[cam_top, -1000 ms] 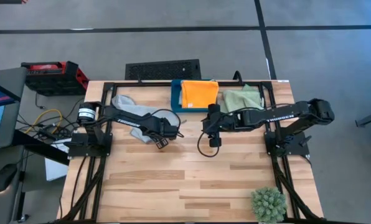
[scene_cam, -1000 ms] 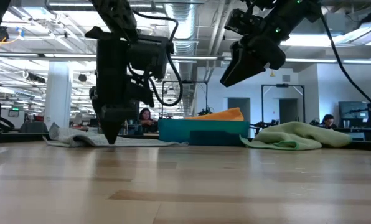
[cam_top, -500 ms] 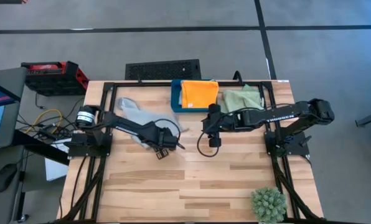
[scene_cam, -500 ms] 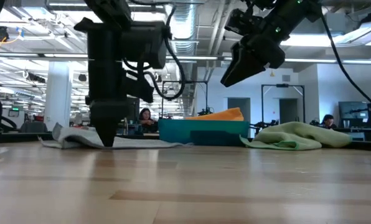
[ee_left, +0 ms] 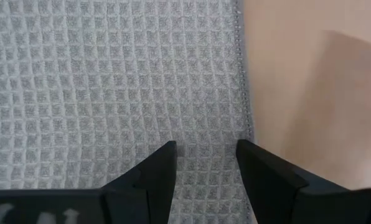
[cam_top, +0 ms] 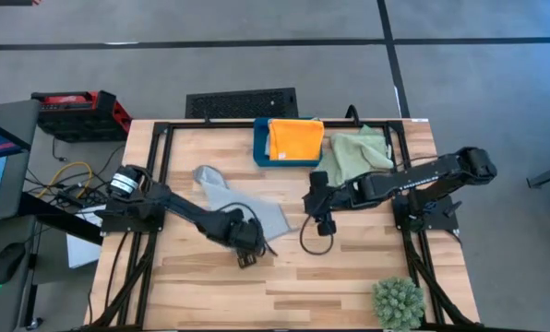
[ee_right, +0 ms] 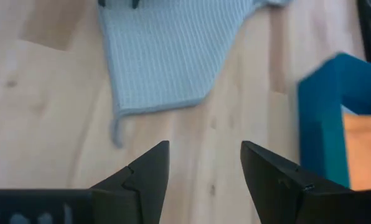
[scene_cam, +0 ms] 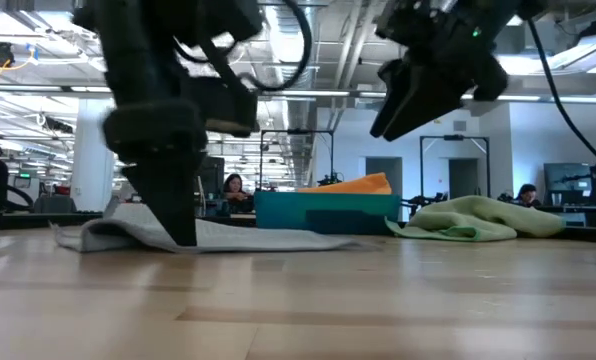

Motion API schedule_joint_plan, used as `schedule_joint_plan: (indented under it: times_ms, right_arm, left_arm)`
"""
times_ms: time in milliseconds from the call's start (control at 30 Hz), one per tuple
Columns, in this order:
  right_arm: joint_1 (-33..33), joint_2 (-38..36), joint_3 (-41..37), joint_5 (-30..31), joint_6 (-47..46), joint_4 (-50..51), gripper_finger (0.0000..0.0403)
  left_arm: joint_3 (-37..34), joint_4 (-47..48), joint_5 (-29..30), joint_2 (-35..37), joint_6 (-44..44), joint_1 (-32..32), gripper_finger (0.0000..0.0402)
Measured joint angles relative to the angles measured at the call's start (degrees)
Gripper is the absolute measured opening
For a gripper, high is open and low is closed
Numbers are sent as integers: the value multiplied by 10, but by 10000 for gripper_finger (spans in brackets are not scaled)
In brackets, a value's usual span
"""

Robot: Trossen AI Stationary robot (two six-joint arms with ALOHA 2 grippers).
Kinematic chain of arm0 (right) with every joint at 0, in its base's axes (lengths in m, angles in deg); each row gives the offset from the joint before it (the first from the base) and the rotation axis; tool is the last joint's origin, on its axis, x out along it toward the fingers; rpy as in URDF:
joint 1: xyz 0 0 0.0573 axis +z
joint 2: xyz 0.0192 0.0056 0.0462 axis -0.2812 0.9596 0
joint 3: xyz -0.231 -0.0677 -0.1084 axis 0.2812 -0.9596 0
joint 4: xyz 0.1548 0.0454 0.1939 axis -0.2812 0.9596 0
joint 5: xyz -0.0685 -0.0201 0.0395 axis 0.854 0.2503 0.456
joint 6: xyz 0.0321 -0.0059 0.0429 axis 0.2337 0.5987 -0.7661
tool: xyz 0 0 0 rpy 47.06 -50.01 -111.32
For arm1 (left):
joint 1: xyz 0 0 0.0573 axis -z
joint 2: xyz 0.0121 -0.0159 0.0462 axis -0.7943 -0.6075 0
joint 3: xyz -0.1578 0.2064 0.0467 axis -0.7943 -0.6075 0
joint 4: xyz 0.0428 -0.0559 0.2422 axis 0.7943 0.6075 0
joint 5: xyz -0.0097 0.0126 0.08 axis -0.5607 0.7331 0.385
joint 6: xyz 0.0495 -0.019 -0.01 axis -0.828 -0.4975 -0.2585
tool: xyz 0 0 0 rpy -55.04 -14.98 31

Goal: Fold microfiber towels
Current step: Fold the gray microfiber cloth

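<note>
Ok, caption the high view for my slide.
Left gripper pressing on a grey towel mid-table; right gripper open nearby.

**Wooden table and what sits on it**

Light wood plank table [cam_top: 349, 267], black frame rails along its sides. Pale blue-grey towel [cam_top: 247, 207] lies spread left of centre, one end bunched toward the far left. Teal box [cam_top: 262, 148] at far edge, centre, orange towel [cam_top: 295, 138] in it. Light green towel [cam_top: 358, 152] crumpled just right of the box. Spiky green plant ball [cam_top: 398, 302] at near right corner.
</note>
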State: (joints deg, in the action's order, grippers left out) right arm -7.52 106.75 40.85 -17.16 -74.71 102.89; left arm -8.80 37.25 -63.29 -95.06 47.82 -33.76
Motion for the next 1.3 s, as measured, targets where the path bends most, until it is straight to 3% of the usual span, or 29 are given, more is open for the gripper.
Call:
schedule_joint_plan:
  times_ms: [333, 500, 667, 900, 1300]
  right_arm:
    - [89, 7, 0, 0, -15, -18, 221]
    - [126, 49, 0, 0, -14, -53, 221]
    - [155, 111, 0, 1, 1, -115, 221]
    - [177, 200, 3, 1, 31, -197, 221]
    - [173, 281, 47, 35, 35, -194, 215]
  left_arm:
    - [0, -54, 9, 0, 67, 87, 165]
    - [32, -53, 84, 2, 79, 125, 165]
    - [80, 29, 116, 2, 110, 156, 165]
    - [101, 153, 119, 3, 238, 186, 165]
    - [101, 295, 103, 3, 445, 210, 165]
